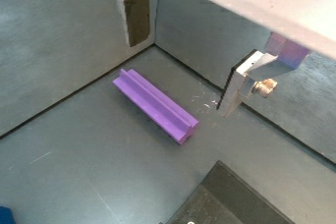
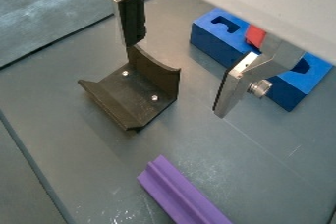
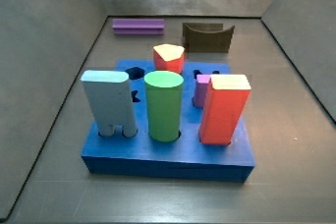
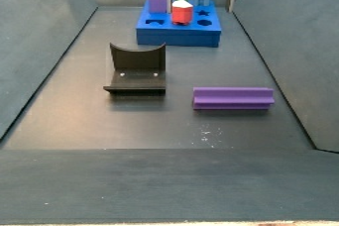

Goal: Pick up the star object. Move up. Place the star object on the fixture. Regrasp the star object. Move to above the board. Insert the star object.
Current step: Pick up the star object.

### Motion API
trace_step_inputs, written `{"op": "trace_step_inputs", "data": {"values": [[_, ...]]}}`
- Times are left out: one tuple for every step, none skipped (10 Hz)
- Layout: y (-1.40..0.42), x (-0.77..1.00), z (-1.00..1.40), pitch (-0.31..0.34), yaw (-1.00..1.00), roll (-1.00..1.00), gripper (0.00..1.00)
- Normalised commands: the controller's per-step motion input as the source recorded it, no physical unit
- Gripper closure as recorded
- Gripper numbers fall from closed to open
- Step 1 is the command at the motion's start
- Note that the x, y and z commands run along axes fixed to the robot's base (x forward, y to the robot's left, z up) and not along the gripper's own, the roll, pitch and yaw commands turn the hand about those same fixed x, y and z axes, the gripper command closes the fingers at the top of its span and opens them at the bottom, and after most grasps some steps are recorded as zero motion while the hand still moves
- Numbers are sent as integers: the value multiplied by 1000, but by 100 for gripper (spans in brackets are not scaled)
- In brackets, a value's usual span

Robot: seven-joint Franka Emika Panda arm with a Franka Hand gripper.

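Lying flat on the grey floor, the star object (image 4: 233, 97) rests on its long side just beside the fixture (image 4: 135, 69), apart from it, with its ridged faces showing clearly in a wrist view (image 1: 155, 104). The gripper (image 1: 184, 59) hangs above the floor with its 2 fingers spread wide and nothing between them; one finger (image 1: 136, 17) and its partner stand well apart, so it is plainly open and empty. The board (image 3: 171, 159) sits well apart from the star object, carrying its light-blue, green, red and purple pegs (image 3: 161, 107). The step in hand, as I judge it, is the first pick, not yet begun. To do it well, the gripper should be centred over the middle of the prism's length, with the fingers turned so the dark pads close across its narrow width and not along it. Descent should be straight and slow enough that the fingertips clear the floor, and the pads should seat on opposing ridges evenly, since a grip on 1 slanted flank could roll the piece. A grasp near the middle should also keep it level when lifted toward the notch of the fixture (image 2: 133, 93).
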Motion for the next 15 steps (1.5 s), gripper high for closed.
{"op": "trace_step_inputs", "data": {"values": [[120, -509, -200, -47, -729, 0, 0], [83, -409, -346, 0, -814, 0, 0], [77, -357, -463, 0, -843, 0, 0], [37, -274, -469, 0, -886, 0, 0], [69, 0, -360, 0, -811, -77, 0], [134, 74, -394, -23, -651, -207, 0], [303, 71, -403, -61, -423, -317, 0], [386, 51, -389, -81, -329, -349, 0], [220, 0, -400, -76, -486, -327, 0], [31, 0, -431, -61, -666, -300, 0], [0, 0, -383, -94, -711, -323, 0], [0, 0, -309, -163, -734, -340, 0], [0, 0, -297, -171, -709, -366, 0], [0, 0, -300, -171, -709, -364, 0], [0, 0, -311, -176, -737, -341, 0]]}}
